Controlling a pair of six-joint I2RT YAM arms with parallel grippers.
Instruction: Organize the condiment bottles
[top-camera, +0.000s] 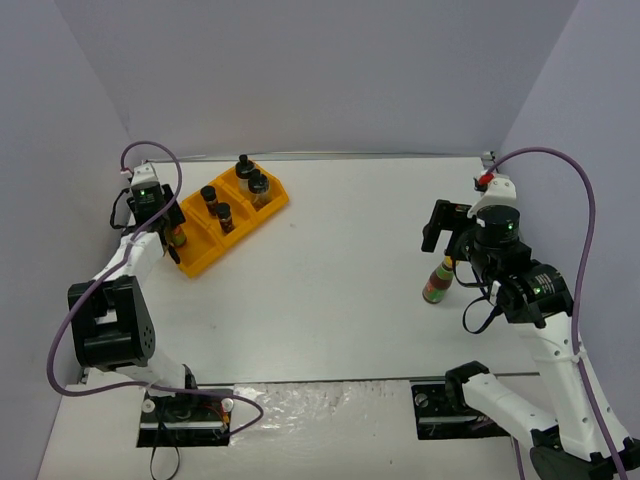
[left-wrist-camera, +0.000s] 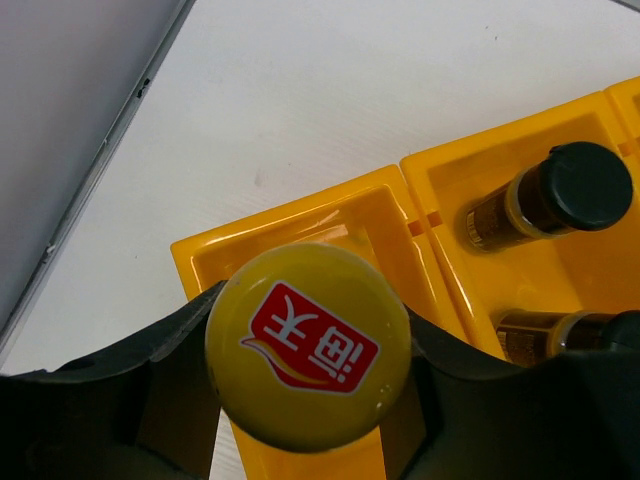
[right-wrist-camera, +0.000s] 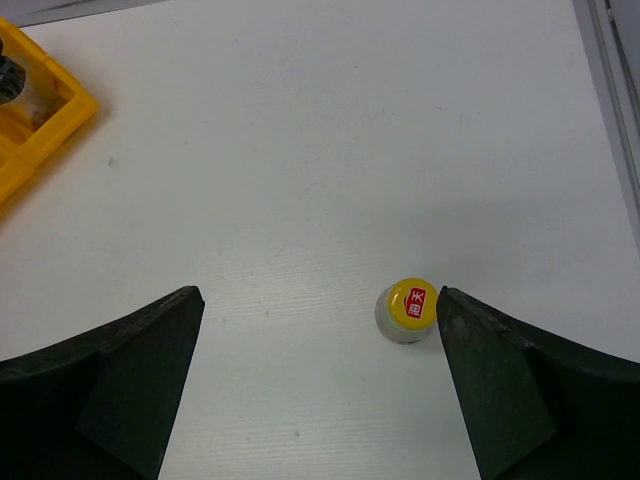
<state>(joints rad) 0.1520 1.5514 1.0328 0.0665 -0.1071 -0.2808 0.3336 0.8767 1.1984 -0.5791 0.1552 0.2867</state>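
My left gripper (left-wrist-camera: 308, 350) is shut on a slim sauce bottle, whose yellow cap (left-wrist-camera: 308, 345) with a red logo sits between the black fingers (left-wrist-camera: 165, 360). That bottle (top-camera: 178, 238) hangs over the left end compartment of the orange tray (top-camera: 200, 256). A second yellow-capped sauce bottle (top-camera: 438, 283) stands upright on the table at the right. My right gripper (top-camera: 447, 243) hovers above it, open, with the cap (right-wrist-camera: 410, 308) just inside its right finger (right-wrist-camera: 500, 390). Two tiny black-capped spice jars (top-camera: 209, 194) (top-camera: 225, 213) and two wider black-lidded jars (top-camera: 243, 163) (top-camera: 258, 185) stand in the tray.
The tray lies diagonally at the back left, close to the left wall (top-camera: 60, 150). Its corner shows at the upper left of the right wrist view (right-wrist-camera: 40, 110). The white table (top-camera: 340, 280) stretches between the tray and the right bottle.
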